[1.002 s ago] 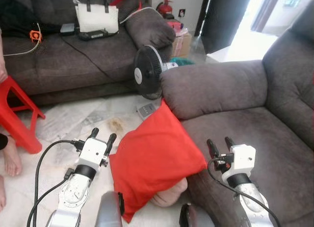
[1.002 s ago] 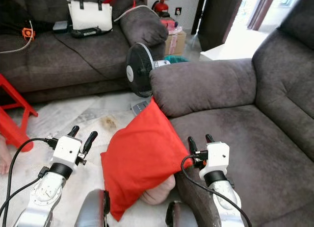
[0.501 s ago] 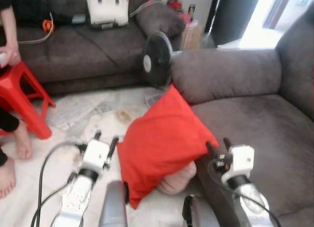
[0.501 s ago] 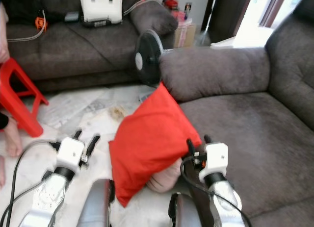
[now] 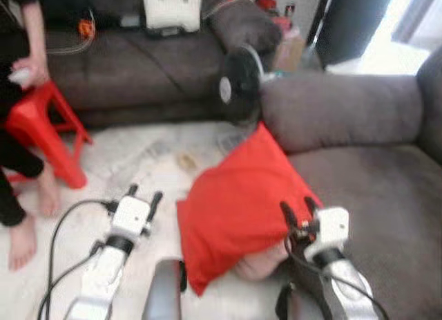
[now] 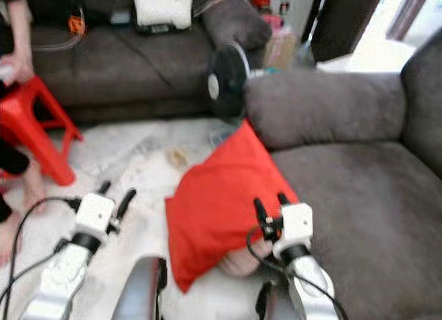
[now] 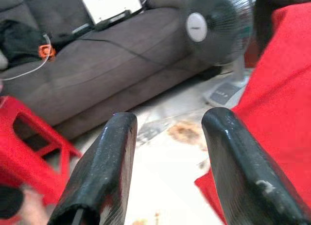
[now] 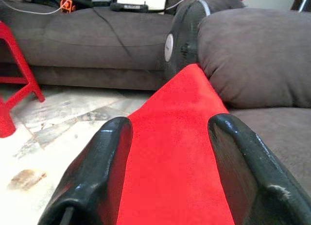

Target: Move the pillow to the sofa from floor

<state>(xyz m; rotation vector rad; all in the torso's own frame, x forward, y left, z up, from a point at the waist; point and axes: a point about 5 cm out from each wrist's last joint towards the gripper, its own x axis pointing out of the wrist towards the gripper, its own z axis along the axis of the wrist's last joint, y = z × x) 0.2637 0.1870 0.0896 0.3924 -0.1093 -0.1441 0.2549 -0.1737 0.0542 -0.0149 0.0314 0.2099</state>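
Note:
A red pillow [image 5: 242,202] leans on the front edge of the grey sofa [image 5: 366,182], its lower corner on the floor and a beige cushion [image 5: 259,265] under it. My right gripper [image 5: 295,208] is open just above the pillow's right edge, by the sofa seat. In the right wrist view its fingers [image 8: 102,171] frame the pillow [image 8: 175,152] without touching it. My left gripper [image 5: 143,193] is open over the floor, to the left of the pillow. In the left wrist view the pillow [image 7: 277,118] lies beyond one of its fingers [image 7: 233,162].
A black fan [image 5: 238,92] stands on the floor by the sofa arm [image 5: 338,113]. A second grey sofa [image 5: 138,64] at the back holds a white bag [image 5: 171,7] and cables. A person [image 5: 17,126] is beside a red stool [image 5: 45,133] at left.
The camera has swung left and blurred, so the whole scene has shifted right. The right gripper sits closer over the pillow's edge. The person at left has come further into view.

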